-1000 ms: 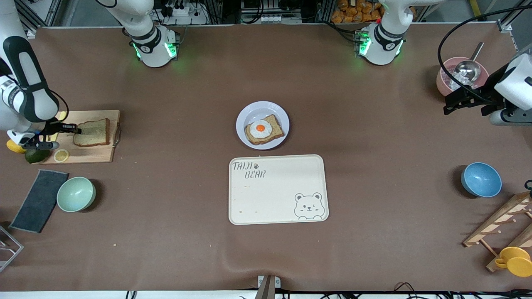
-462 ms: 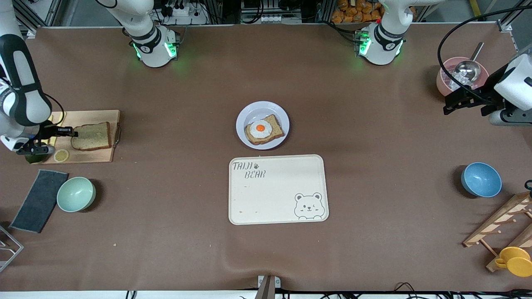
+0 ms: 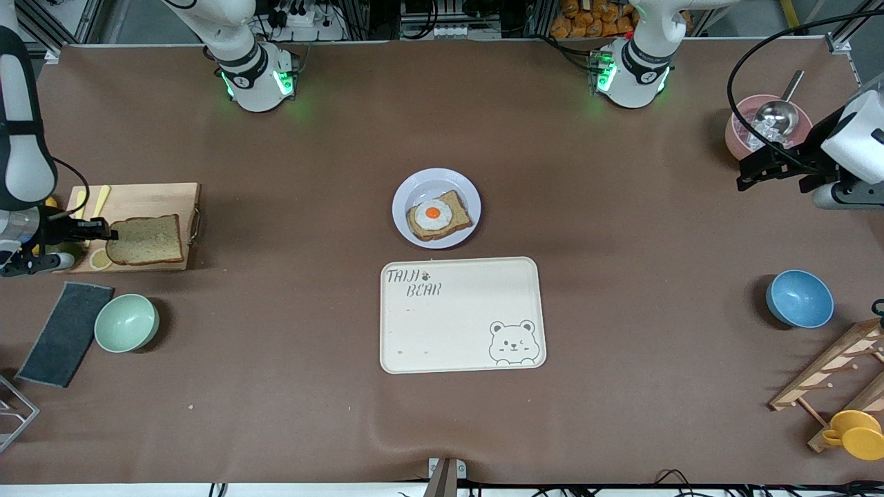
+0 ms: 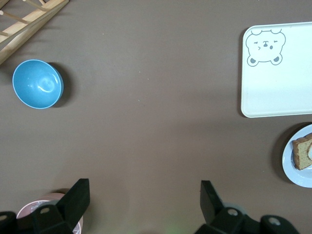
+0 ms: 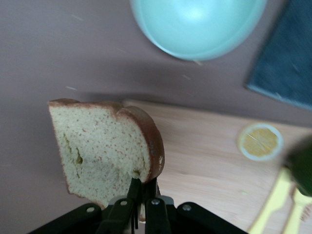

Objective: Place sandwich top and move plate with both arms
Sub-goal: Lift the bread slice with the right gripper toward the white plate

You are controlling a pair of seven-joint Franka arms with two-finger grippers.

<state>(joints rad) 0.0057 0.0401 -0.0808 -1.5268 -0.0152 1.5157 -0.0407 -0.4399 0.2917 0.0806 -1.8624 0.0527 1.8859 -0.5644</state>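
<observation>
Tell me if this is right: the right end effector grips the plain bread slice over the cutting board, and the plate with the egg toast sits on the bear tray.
Not quite. The right end effector does grip the plain bread slice over the cutting board, but the front view shows the plate on the table, apart from the bear tray, farther from the camera.

plate [image 3: 436, 185] (bearing egg bread [image 3: 438, 216]) beside tray [image 3: 461, 315].

Plate [image 4: 298, 168] was cut off by the left wrist view's edge. Sandwich top [image 3: 146, 240] covered part of the lemon slice [image 3: 99, 259]. Yellow mug [image 3: 856, 435] ran off frame.
</observation>
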